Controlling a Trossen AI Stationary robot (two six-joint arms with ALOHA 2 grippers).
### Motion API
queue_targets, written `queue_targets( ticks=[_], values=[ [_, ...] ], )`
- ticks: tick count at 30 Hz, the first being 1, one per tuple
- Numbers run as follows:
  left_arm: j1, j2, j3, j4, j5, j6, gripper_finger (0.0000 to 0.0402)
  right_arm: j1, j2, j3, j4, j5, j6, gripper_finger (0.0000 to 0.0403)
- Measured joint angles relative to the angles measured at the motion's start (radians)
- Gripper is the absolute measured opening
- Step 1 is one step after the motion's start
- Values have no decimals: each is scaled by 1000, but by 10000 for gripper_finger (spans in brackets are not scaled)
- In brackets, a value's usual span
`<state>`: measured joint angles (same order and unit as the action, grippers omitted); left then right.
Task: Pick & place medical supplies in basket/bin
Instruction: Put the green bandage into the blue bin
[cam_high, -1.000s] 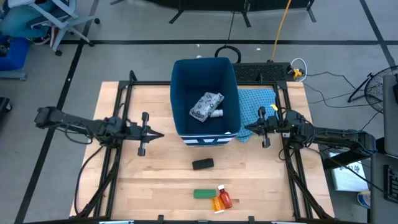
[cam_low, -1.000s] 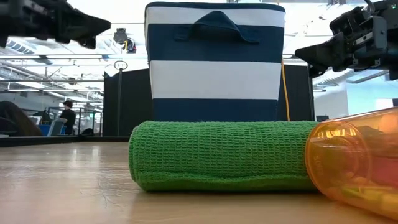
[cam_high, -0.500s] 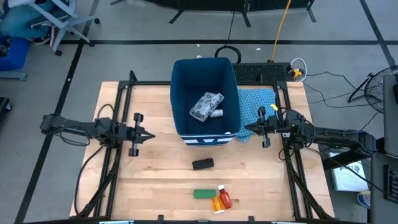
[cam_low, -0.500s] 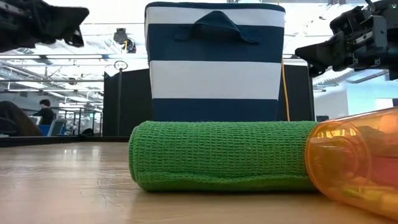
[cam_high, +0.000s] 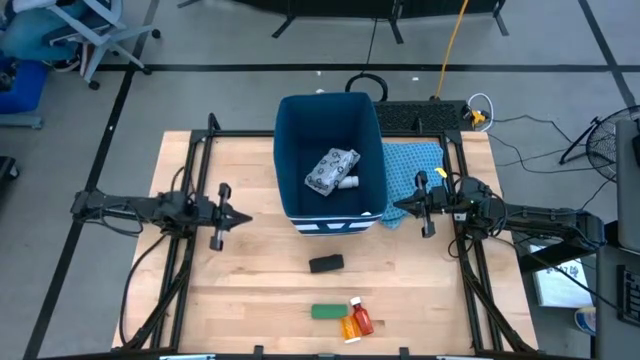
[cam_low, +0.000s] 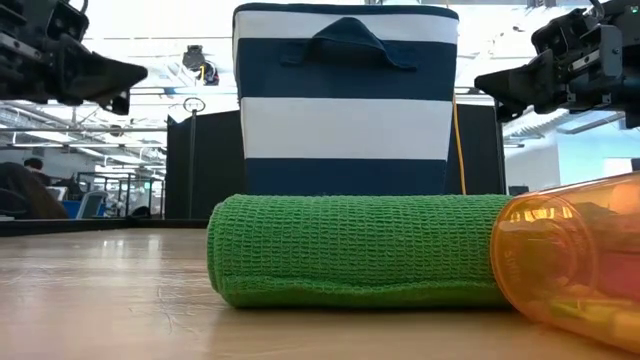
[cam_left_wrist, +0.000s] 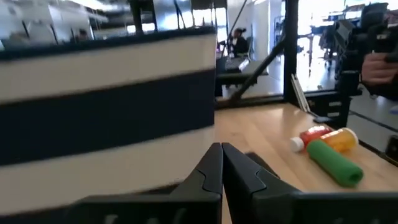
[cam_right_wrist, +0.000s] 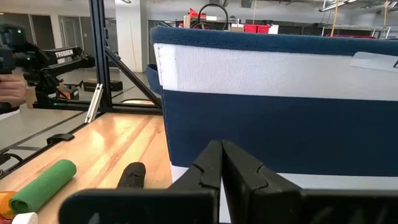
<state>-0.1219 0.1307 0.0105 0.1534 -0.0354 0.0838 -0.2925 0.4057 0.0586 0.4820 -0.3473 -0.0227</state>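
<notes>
The dark blue bin (cam_high: 330, 115) with white stripes stands at the table's far middle. Inside it lie the white patterned packet (cam_high: 332, 168) and a small white bottle (cam_high: 348, 183). The black oblong piece (cam_high: 325, 264) lies on the table in front of the bin. Nearer the table's near edge lie the green roll-shaped item (cam_high: 327, 312) and the orange and red bottles (cam_high: 355, 320). My left gripper (cam_high: 248, 216) is shut and hovers left of the bin. My right gripper (cam_high: 393, 209) is shut and hovers at the bin's right front corner.
A light blue cloth (cam_high: 415, 165) lies right of the bin, under my right arm. Black frame rails (cam_high: 195, 170) run along the table's left and right sides. In the low view the green item (cam_low: 350, 250) and orange bottle (cam_low: 570, 260) lie close to the camera.
My left gripper has drawn back from the bin toward the table's left edge, staying shut, and sits slightly lower in the low view. My right arm has kept still.
</notes>
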Motion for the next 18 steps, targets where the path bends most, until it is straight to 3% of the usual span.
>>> queue_targets(
  ticks=[8,18],
  values=[
    [0,0,0,-2,-27,-42,3,0,0,0,0,0,0,0],
    [0,0,0,6,-27,-41,43,0,0,0,0,0,10,0]
  ],
)
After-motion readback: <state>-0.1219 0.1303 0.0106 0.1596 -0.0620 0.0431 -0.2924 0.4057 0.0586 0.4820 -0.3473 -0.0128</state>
